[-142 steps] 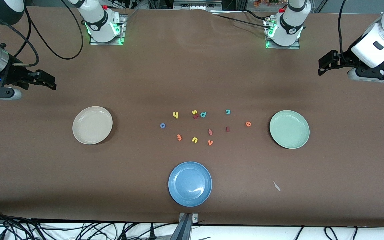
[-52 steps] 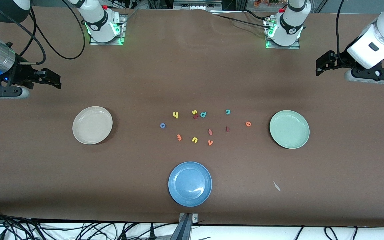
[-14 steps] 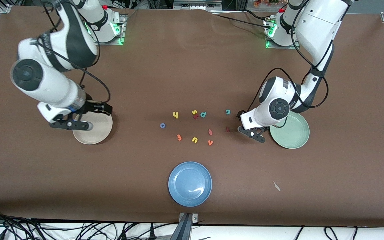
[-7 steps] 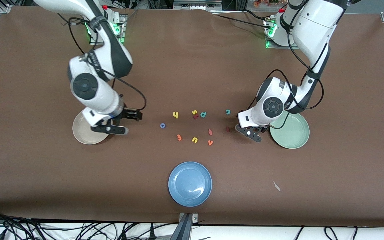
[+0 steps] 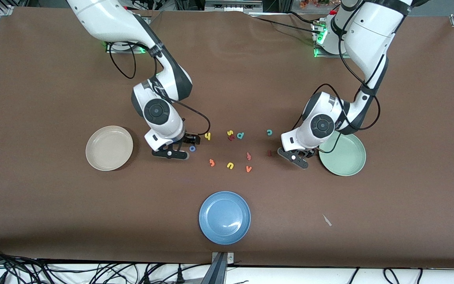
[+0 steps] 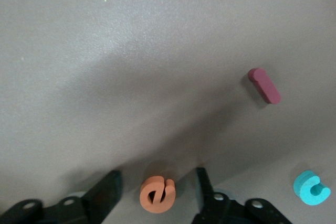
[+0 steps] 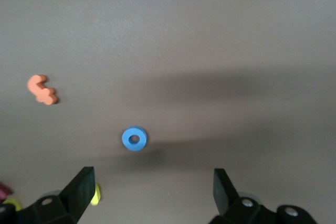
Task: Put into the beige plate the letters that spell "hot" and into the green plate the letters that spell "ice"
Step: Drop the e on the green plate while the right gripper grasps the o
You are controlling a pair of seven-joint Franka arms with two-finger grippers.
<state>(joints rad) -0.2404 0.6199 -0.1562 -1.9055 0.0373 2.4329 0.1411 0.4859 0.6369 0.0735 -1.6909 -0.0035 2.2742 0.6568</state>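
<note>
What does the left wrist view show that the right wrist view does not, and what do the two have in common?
Only the left wrist view: the orange e lying between the left hand's fingers, with gaps on both sides, plus the dark red i and the teal c.

Only the right wrist view: the blue o ahead of the right hand's wide-open fingers, the orange t, and a bit of a yellow letter beside one finger.

Both: the bare brown table and a hand low over loose foam letters.
</note>
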